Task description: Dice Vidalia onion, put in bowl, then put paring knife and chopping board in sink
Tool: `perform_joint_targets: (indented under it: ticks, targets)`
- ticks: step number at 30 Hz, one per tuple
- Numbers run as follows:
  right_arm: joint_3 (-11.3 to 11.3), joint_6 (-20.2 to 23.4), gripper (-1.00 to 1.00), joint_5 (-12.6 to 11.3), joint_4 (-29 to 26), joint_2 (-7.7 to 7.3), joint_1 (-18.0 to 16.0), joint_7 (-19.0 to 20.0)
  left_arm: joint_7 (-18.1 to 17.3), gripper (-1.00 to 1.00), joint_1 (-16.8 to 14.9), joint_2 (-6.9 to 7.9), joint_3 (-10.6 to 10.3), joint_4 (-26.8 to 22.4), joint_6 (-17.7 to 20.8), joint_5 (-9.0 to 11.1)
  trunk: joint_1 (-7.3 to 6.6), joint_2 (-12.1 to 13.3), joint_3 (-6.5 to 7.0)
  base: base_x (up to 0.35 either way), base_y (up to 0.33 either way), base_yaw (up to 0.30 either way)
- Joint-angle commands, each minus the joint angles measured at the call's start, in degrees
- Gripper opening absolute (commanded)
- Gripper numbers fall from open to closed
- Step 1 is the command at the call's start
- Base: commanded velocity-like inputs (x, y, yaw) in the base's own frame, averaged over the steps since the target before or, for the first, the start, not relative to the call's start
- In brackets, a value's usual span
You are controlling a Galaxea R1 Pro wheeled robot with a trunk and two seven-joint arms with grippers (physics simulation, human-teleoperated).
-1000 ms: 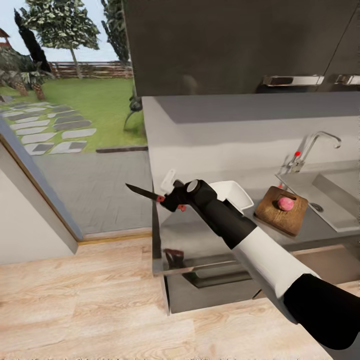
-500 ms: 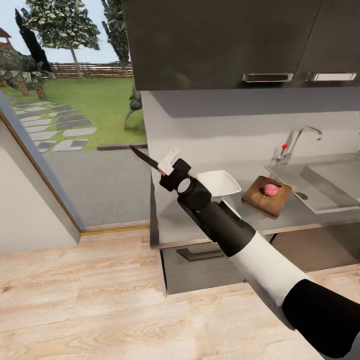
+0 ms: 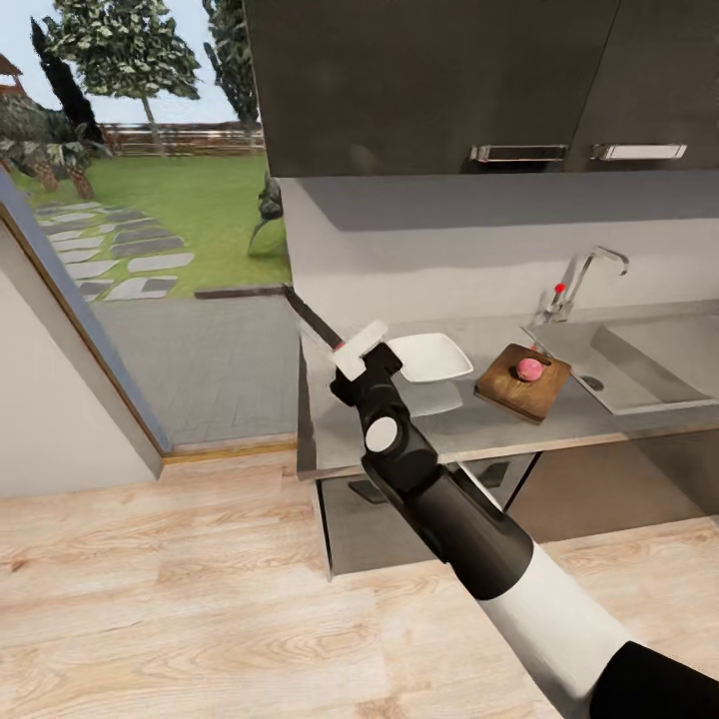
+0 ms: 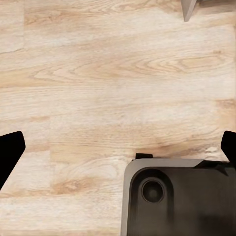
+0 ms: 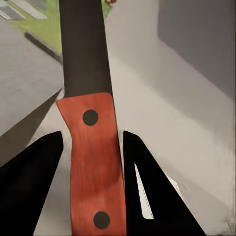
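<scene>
The right arm crosses the head view from the lower right, and its own wrist housing hides most of the right hand (image 3: 350, 352); only a pale finger (image 3: 363, 348) and a sliver of red handle show there. In the right wrist view the right hand (image 5: 91, 142) is clamped on the paring knife (image 5: 92, 162), dark fingers (image 5: 29, 177) pressed against both sides of the red handle. The dark blade runs out of that picture, so its tip is cut off there. In the head view the paring knife (image 3: 312, 320) points up and away to the left, held in the air above the left end of the worktop (image 3: 479, 424).

The left hand (image 4: 118, 147) shows as two dark fingertips at opposite edges of the left wrist view, set wide apart over the wood floor (image 4: 98, 88), holding nothing. A dark part of the robot's body (image 4: 179, 199) blocks the near floor.

The bowl (image 3: 429, 357) sits on the worktop just beside the chopping board (image 3: 522, 381). A small pinkish onion (image 3: 529, 369) rests on the board. The sink (image 3: 639, 364) lies to the right of the board, its far end cut off by the picture edge; the tap (image 3: 584, 280) stands behind it.
</scene>
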Motion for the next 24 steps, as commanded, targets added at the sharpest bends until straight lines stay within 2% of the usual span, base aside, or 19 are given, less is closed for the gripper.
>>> perform_joint_targets:
  ticks: [1, 6, 9, 11, 16, 24]
  targets:
    - [0.1, 0.3, -1.0, -0.1, -0.9, -0.35, 0.5, -1.5, 0.3, 1.0, 0.0, 0.05, -0.5, -0.1, -0.1, 0.5, 0.03, -0.1, -0.09, -0.004, -0.001, 0.0]
    - [0.1, 0.2, -1.0, -0.1, -2.4, -1.15, 2.4, -7.0, 0.3, 1.0, 0.0, 0.05, -0.5, -0.1, 0.0, 0.5, 0.03, -0.1, -0.09, -0.001, 0.0, 0.0]
    - [0.1, -0.1, -1.0, -0.1, -2.7, -1.39, 3.7, -12.1, 0.3, 1.0, 0.0, 0.05, -0.5, 0.0, 0.0, 0.5, 0.03, -0.1, -0.09, 0.0, 0.0, 0.0]
    - [0.1, -0.2, -1.0, -0.2, -2.8, -2.66, 4.1, -15.6, 0.3, 1.0, 0.0, 0.05, -0.5, 0.0, 0.0, 0.5, 0.03, -0.1, -0.09, 0.0, -0.011, 0.0]
    - [0.1, -1.1, -1.0, -0.4, -2.8, -4.11, 4.2, -17.3, 0.3, 1.0, 0.0, 0.05, -0.5, 0.0, 0.0, 0.5, 0.03, -0.1, -0.09, 0.0, -0.169, 0.0]
    - [0.1, -1.1, -1.0, -0.6, -2.7, -4.27, 4.2, -17.7, 0.3, 1.0, 0.0, 0.05, -0.5, 0.0, 0.0, 0.5, 0.03, -0.1, -0.09, 0.0, -0.302, 0.0]
